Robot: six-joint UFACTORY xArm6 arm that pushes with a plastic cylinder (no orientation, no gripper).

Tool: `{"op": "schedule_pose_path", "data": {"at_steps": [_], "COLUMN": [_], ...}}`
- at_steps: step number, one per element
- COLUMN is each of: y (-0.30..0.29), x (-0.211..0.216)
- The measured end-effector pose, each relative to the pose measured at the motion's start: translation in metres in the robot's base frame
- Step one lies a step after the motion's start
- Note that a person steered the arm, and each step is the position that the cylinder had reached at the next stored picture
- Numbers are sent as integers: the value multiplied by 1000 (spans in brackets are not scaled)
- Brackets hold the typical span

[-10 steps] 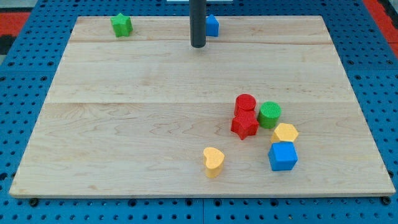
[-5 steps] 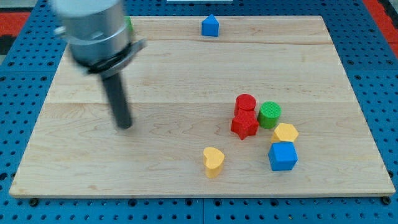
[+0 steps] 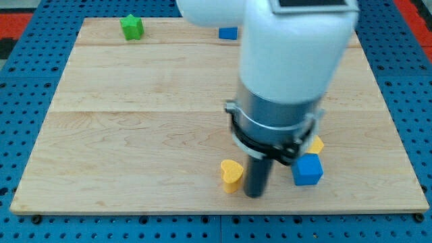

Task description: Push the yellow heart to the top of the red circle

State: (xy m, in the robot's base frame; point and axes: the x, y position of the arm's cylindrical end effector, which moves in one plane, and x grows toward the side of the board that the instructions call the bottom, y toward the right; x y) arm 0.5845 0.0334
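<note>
The yellow heart (image 3: 231,174) lies near the board's bottom edge, a little right of centre. My tip (image 3: 254,195) is down on the board just to the heart's right and slightly lower, very close to it; I cannot tell if they touch. The arm's large white and grey body covers the red circle, so it does not show.
A blue cube (image 3: 308,170) sits right of my tip, with a yellow block (image 3: 314,145) partly hidden just above it. A green star (image 3: 132,27) is at the top left and a blue block (image 3: 228,32) at the top centre of the wooden board (image 3: 135,135).
The rod swept from the board's left side to the bottom centre, ending just right of the yellow heart. The arm now hides the red circle, red star and green circle. No block has moved.
</note>
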Motion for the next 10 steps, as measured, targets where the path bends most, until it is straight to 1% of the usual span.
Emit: {"op": "schedule_pose_path", "data": {"at_steps": [1,2,4,5,6,7,9,10], "y": [-48,-65,-182,-174,-164,-196,-179,-161], "x": [-17,-45,-61,-67,-91,-123,-141,-132]}}
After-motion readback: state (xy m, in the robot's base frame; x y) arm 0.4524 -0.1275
